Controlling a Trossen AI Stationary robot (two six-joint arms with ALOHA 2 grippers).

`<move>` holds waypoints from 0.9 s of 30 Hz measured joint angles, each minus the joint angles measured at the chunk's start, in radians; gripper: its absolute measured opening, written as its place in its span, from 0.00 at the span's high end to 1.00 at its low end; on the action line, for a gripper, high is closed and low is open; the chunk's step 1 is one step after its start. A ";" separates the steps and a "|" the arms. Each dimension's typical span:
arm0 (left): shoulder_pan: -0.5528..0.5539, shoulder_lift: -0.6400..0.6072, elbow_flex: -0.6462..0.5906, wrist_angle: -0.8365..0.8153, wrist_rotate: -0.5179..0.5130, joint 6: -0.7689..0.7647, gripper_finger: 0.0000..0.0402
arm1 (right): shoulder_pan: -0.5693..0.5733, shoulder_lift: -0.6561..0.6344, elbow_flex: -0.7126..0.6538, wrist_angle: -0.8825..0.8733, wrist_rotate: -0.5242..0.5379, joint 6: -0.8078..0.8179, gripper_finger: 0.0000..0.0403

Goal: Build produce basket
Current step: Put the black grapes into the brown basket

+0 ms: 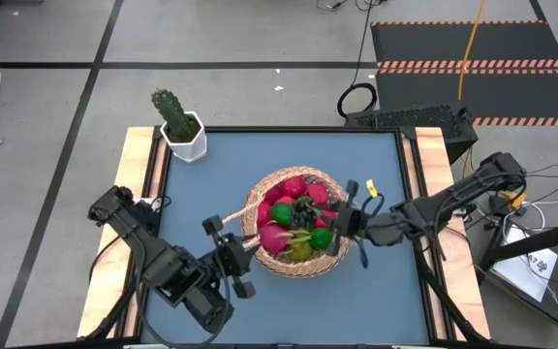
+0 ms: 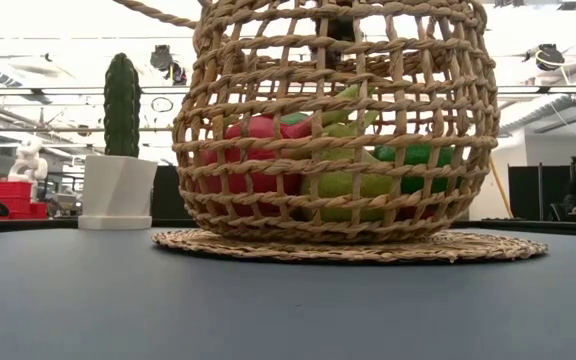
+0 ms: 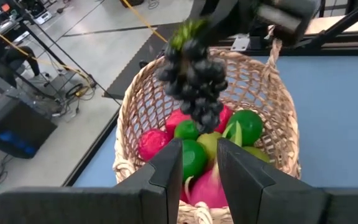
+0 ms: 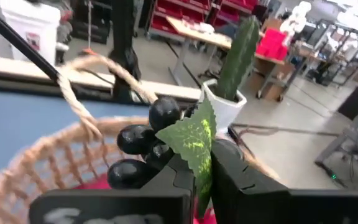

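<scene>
Grapes (image 3: 194, 81) pinched in right gripper (image 4: 199, 163), above basket (image 3: 284, 106).

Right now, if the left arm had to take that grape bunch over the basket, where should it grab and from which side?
Probably the stem end, beside the leaf, where the right gripper already pinches the grape bunch. The berries hang loose below and would likely slip. The left gripper, open at the basket rim, should come in level from its own side, above the fruit.
</scene>
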 joint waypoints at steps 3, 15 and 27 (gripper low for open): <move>-0.002 0.000 0.000 0.012 0.000 0.002 0.75 | -0.016 0.000 -0.038 0.000 0.002 0.017 0.95; -0.002 0.000 0.000 0.014 0.009 -0.002 0.75 | -0.008 -0.003 -0.059 0.006 0.055 -0.080 0.95; -0.001 0.000 0.000 0.020 0.009 -0.001 0.75 | 0.028 0.013 0.116 -0.342 0.045 -0.053 0.95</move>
